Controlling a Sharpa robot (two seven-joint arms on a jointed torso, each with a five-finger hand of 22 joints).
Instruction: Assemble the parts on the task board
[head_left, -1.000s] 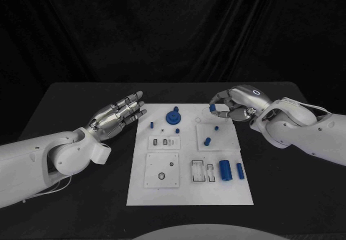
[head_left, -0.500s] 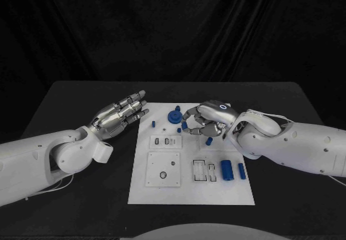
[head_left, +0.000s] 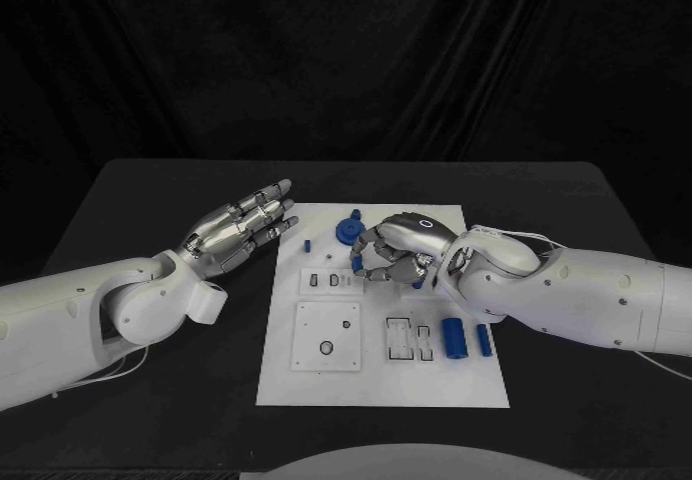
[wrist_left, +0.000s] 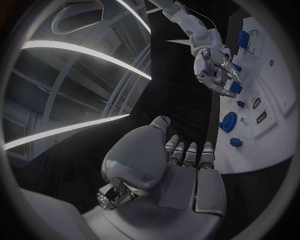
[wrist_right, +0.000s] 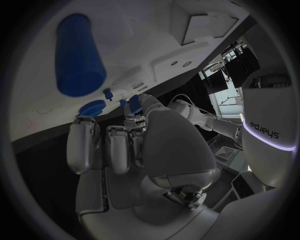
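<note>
1. Right now I am seeing the task board (head_left: 382, 385) lying lengthwise in the middle of the black table (head_left: 159, 190), with bare tabletop running along both of its long edges and beyond its far edge.
2. I am holding the left hand (head_left: 235, 232) just off the board's left edge near the far corner, above the table, its fingers stretched out straight and apart, gripping nothing.
3. I am watching the right hand (head_left: 392, 250) hanging over the far half of the board, fingers curled downward; it is pinching a small blue peg between the fingertips.
4. Just beyond that hand a blue gear (head_left: 346, 235) is sitting near the board's far edge, and a small blue peg (head_left: 307, 246) is standing to its left, close to the board's left edge.
5. Nearer me, a blue cylinder (head_left: 453, 339) and a slimmer blue pin (head_left: 482, 342) are lying side by side by the board's right edge, apart from each other.
6. A white square plate (head_left: 325, 338) with holes is taking up the near-left part of the board, and the strip of board nearest me is lying bare.
</note>
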